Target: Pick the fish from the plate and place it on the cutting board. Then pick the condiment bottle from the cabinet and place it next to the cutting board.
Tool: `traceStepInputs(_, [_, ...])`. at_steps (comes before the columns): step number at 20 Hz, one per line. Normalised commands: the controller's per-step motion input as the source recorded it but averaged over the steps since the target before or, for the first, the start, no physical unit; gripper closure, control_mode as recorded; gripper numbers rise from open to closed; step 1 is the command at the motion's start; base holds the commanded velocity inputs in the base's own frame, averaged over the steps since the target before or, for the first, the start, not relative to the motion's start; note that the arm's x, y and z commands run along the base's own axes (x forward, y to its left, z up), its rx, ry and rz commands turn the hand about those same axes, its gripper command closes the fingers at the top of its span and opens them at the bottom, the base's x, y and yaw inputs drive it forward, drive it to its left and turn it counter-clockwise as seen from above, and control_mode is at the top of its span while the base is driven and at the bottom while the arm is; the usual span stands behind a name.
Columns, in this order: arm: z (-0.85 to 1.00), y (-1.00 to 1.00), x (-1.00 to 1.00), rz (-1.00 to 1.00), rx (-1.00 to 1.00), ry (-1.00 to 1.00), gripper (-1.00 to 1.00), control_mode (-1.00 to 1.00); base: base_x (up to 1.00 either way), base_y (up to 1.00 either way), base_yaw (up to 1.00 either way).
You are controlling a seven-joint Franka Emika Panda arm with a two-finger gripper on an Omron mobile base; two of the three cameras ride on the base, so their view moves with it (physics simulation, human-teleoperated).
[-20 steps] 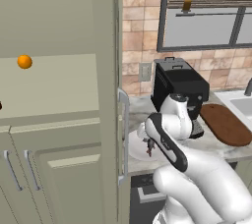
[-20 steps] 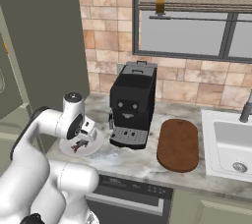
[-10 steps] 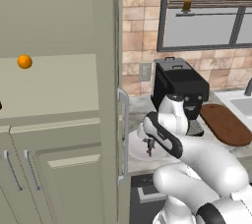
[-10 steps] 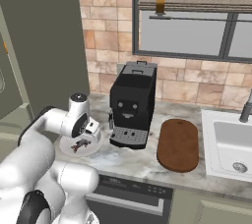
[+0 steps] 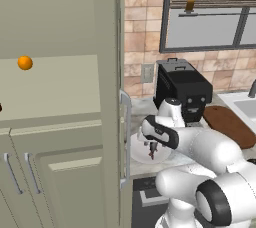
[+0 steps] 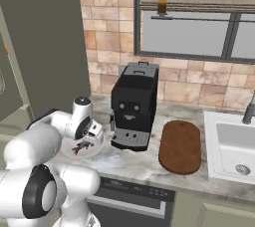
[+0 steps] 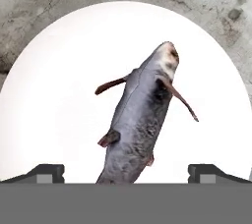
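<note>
lowering the spread tool straight down so its tips straddle the grey fish across its thick middle looks wisest, since it lies flat on the white plate on the bench, just beside the coffee machine.

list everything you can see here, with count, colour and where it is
fish: one, grey with reddish fins, lying on the plate
plate: one, white, on the counter left of the coffee machine
coffee machine: one, black, at the tiled wall
cutting board: one, dark brown, between coffee machine and sink
sink: one, white, far right
cabinet: one, sage green, left, door open
orange ball: one, on the cabinet shelf
gripper: one, dark tips, open, poised over the fish
</note>
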Motion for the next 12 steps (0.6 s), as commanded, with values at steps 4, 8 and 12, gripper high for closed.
traceStepInputs(4, [-0.53, 0.0, 0.0, 0.0, 0.0, -0.12, -1.0, -1.0, 0.0, 0.0, 0.0])
traceStepInputs(8, [-0.46, 0.01, -0.02, 0.0, 0.0, -0.12, -1.0, -1.0, 0.0, 0.0, 0.0])
traceStepInputs(12, [-0.48, 0.05, -0.11, 0.0, 0.0, -0.12, 1.0, -1.0, 0.0, 0.0, 0.0])
